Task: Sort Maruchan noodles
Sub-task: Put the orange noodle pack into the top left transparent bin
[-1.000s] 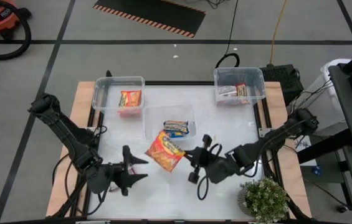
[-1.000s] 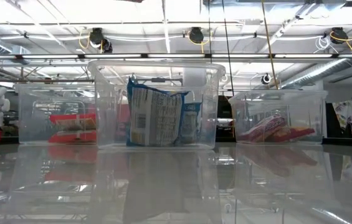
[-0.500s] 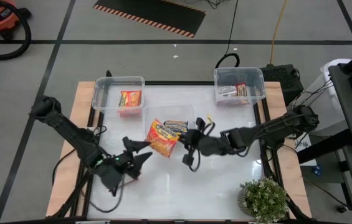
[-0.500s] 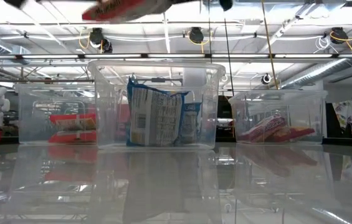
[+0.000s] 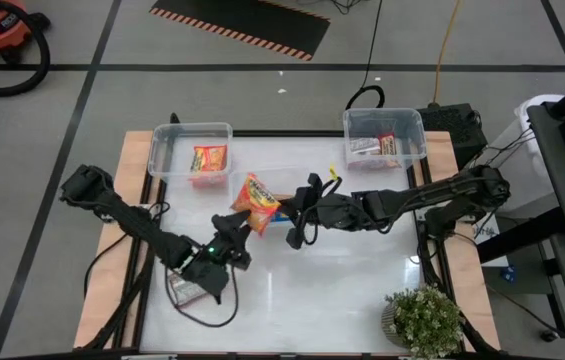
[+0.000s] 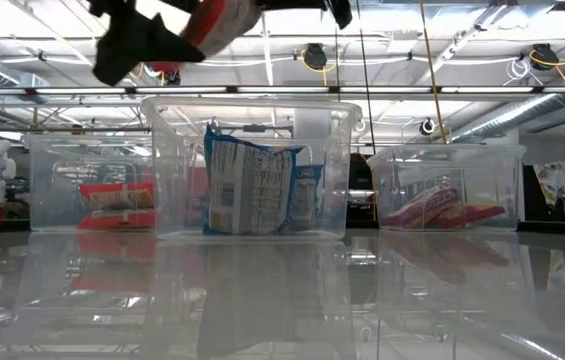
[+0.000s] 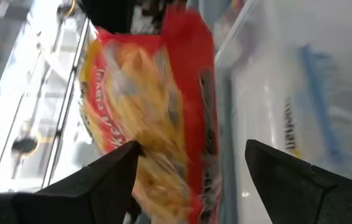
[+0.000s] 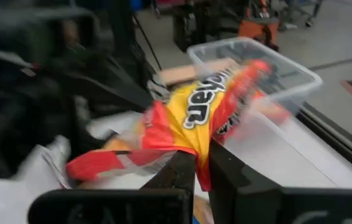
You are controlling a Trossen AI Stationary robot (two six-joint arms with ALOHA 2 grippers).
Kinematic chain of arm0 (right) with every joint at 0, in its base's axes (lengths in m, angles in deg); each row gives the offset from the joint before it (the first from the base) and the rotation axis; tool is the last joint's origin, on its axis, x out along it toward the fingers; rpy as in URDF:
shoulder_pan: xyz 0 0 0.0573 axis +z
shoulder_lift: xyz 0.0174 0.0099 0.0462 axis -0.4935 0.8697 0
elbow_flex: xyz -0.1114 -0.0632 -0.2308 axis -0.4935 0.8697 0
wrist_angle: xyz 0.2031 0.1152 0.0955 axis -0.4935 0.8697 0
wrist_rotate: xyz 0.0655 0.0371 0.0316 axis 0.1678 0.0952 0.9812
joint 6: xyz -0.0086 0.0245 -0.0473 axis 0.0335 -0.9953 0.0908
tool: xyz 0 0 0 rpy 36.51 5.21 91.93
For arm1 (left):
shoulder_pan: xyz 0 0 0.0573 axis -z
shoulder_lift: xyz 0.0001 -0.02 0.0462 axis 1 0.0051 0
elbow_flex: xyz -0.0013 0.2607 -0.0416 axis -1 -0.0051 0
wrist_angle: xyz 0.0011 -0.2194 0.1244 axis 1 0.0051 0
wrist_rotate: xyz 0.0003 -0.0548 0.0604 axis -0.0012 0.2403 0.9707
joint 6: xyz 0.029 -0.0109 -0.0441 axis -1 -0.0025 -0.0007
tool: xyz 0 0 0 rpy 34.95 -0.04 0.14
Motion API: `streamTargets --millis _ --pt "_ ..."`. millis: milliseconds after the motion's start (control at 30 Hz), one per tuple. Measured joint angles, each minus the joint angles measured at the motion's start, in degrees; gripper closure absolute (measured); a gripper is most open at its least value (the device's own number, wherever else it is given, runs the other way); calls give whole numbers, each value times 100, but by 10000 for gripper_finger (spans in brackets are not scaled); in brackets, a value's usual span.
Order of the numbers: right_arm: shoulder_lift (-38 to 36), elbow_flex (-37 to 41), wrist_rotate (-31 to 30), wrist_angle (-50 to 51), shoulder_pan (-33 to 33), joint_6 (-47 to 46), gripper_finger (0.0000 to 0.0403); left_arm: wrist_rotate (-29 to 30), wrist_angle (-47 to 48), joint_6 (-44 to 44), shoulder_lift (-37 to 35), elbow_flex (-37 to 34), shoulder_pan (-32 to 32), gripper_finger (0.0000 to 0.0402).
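A red-and-yellow Maruchan packet (image 5: 255,197) hangs in the air over the near-left corner of the clear middle bin (image 5: 280,174). My right gripper (image 5: 287,211) is shut on it, reaching in from the table's right. My left gripper (image 5: 241,226) is open just near-left of the packet. In the left wrist view its gap (image 7: 191,152) faces the packet (image 7: 147,106), and I cannot tell whether a finger touches it. In the low view the packet (image 6: 217,20) and the left gripper (image 6: 132,45) show high up. A blue-yellow packet (image 6: 252,180) stands inside the middle bin. My right gripper pinches the packet's red end seam (image 8: 199,163) between its two fingers (image 8: 182,171). It comes in roughly level from the table's right. The packet is lifted clear of the table and stretches away from the fingers toward the left arm.
The far-left bin (image 5: 167,150) holds an orange packet (image 5: 209,158). The far-right bin (image 5: 412,125) holds red-pink packets (image 5: 375,146). A pale packet (image 5: 186,290) lies on the table under the left arm. A potted plant (image 5: 424,322) stands at the near-right corner.
My right gripper carried the packet toward the far edge and leftward, from in front of the middle bin to above its near-left corner, and the packet turned. My left gripper moved from the near-left part of the table toward the far right, up to the packet.
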Motion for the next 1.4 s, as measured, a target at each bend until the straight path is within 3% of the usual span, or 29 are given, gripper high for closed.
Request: streamTargets --millis 200,333,500,900,1067,1400 --pt "4 348 132 -532 15 -4 390 168 -915 -504 55 -2 -180 101" --pt "0 450 708 -557 -78 -230 390 163 -1601 -1106 51 2 -171 101" --pt "2 554 882 -524 -58 -390 390 61 -1707 -1367 51 2 -212 108" --pt "2 580 986 -505 22 -370 387 -160 -1938 -1648 49 1 -175 244" --pt "2 580 918 -516 26 -366 360 -189 -2052 -1759 49 0 -106 256" --pt "-308 580 791 -321 22 -12 262 -42 -2036 -1845 14 2 -88 251"
